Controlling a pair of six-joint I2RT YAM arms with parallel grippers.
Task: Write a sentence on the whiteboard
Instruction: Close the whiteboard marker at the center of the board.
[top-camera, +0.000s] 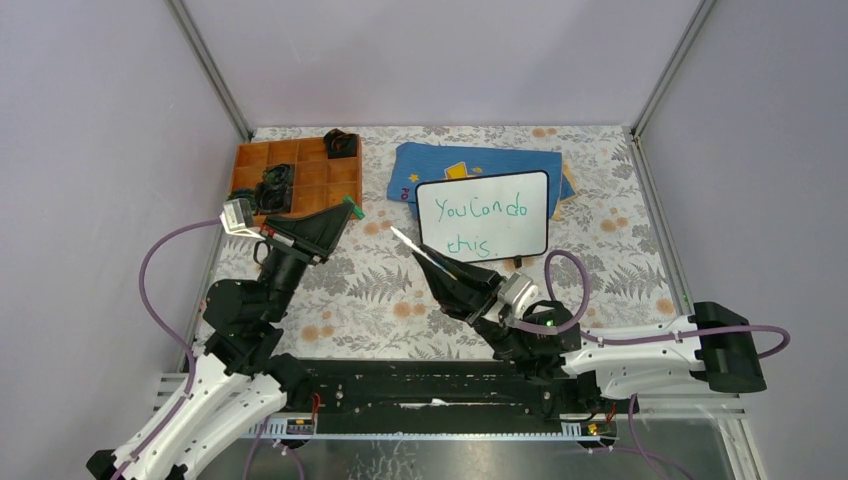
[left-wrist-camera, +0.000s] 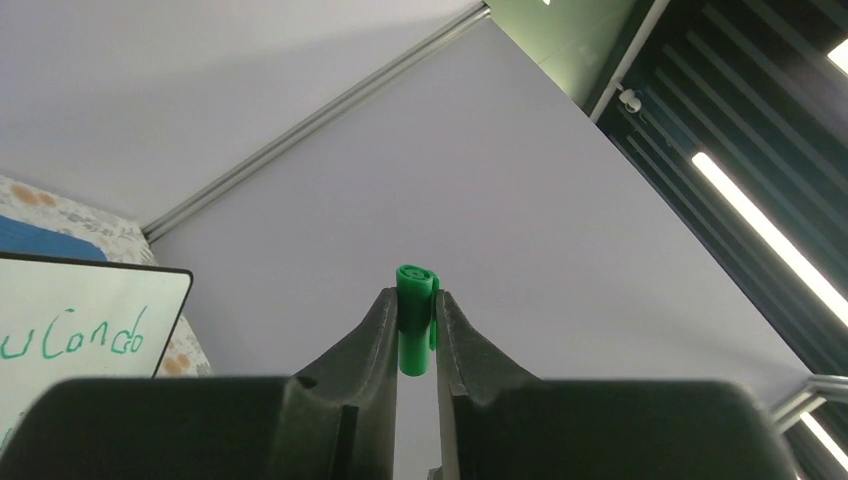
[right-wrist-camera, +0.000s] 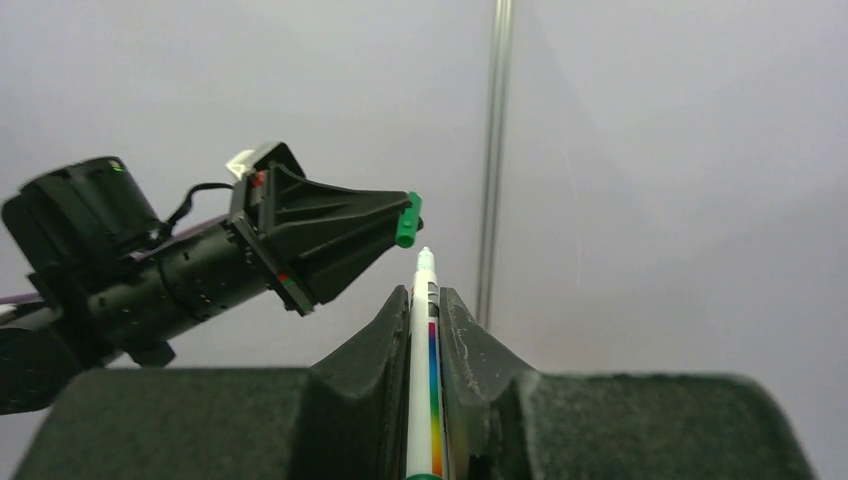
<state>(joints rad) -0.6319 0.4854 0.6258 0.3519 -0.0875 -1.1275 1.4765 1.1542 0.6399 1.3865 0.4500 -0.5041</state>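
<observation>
Both tools are gripping something above the floral table (top-camera: 380, 290). We see the left gripper (top-camera: 347, 210) clamped on a green cap (left-wrist-camera: 415, 300), pinched between its fingertips with one end showing past them in the left wrist view. The right gripper (right-wrist-camera: 425, 300) is closed on a white marker (top-camera: 415, 247) with a rainbow strip down its barrel. The bare nib points toward 10 o'clock in the top view. In the right wrist view the cap sits at 11 o'clock of the nib, near it yet apart.

The whiteboard (top-camera: 520, 240) lies flat a little to 1 o'clock of the table's middle, its long sides running from 9 to 3. The sentence (top-camera: 480, 211) is on it in green: "You can do" across the upper line, and "this." below, toward the board's 7 o'clock corner. The nib hangs just off the board's 8 o'clock edge and, as far as we can tell, does not touch it. A blue cloth (top-camera: 500, 160) with yellow print lies at the board's 11 o'clock, partly under it.

An orange tray (top-camera: 305, 172) of square compartments rests at 10 o'clock on the table. There are black items (top-camera: 275, 187) in some compartments, and we cannot tell what they are. The left gripper hovers just at 5 o'clock of the tray, well to 9 o'clock of the board
</observation>
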